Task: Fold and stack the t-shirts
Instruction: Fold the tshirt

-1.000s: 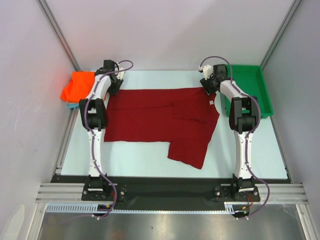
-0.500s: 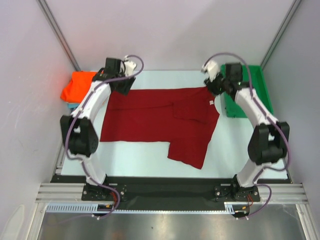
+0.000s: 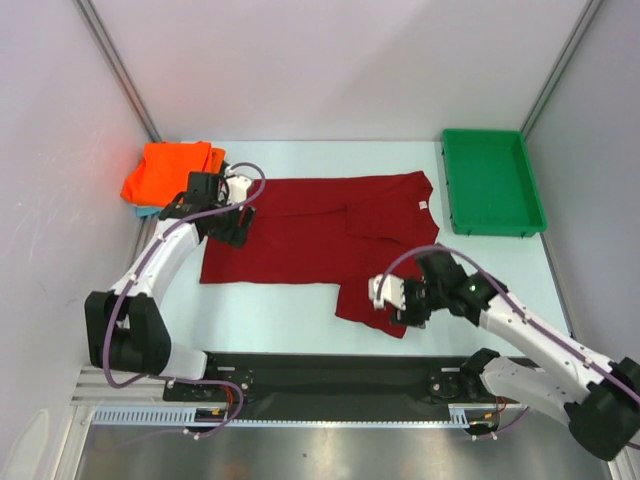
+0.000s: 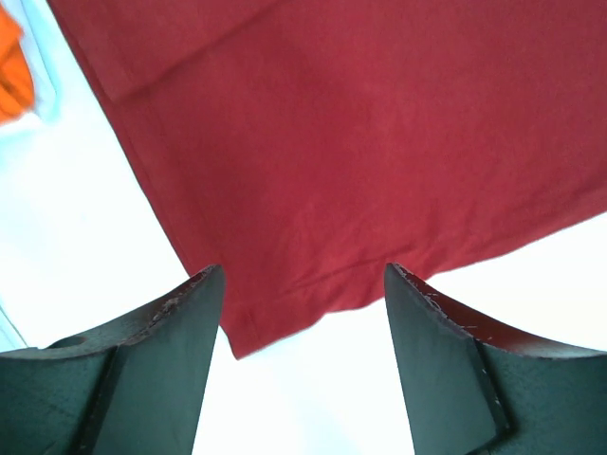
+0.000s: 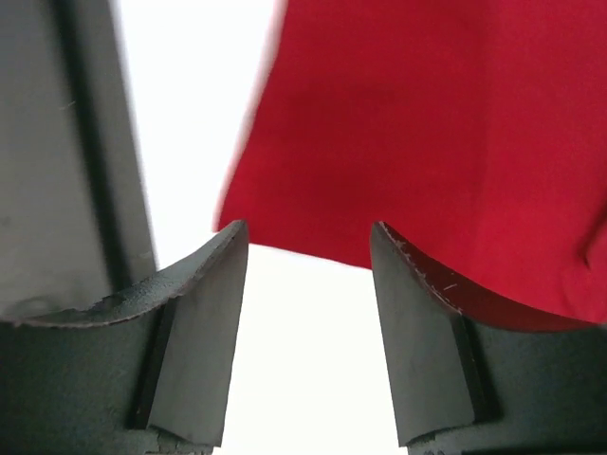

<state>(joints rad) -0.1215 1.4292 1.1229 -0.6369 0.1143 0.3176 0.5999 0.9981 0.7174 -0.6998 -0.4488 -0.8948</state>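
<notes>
Shirts from above: maroon shirt (image 3: pixel 300 225) spread flat on the table (image 3: pixel 280 312) with one flap reaching toward the near edge, orange shirt (image 3: pixel 170 168) folded at the far left corner, left gripper (image 3: pixel 236 222) over the maroon shirt's left side, right gripper (image 3: pixel 392 298) at the flap's near corner. Left wrist view: fingers (image 4: pixel 161 360) wide apart, holding nothing, the shirt's near left corner showing between them. Right wrist view: fingers (image 5: pixel 194 322) less wide apart and empty over the flap's hem, where a shallow pinch could catch only the edge and let the cloth slip mid-fold.
</notes>
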